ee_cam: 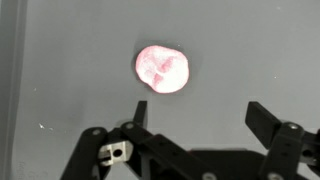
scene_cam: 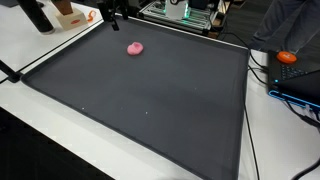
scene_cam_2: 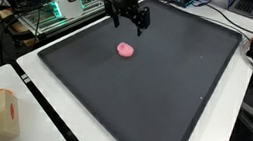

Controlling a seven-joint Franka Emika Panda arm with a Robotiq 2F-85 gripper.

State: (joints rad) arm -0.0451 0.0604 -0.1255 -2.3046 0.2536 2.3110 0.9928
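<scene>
1. Pink lump (ee_cam: pixel 162 69) lies alone on the dark mat (scene_cam: pixel 150 110), near one edge and touching nothing else.
2. Gripper (scene_cam_2: pixel 127 22) hangs just above and beside it, jaws spread wide and empty, so the lump rests free.
3. White table (scene_cam: pixel 60 115) borders the mat.

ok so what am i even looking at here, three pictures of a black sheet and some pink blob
This is a robot, and its grasping end is a two-fingered tool. Two pictures come from cameras standing outside the robot, looking at the scene from different places. The third comes from a camera on the robot's wrist, looking down past the tool's fingers. A dark mat lies flat, and on it sits a small pink lump. The tool hangs open above the mat, close to the lump but not touching it, and holds nothing.
</scene>
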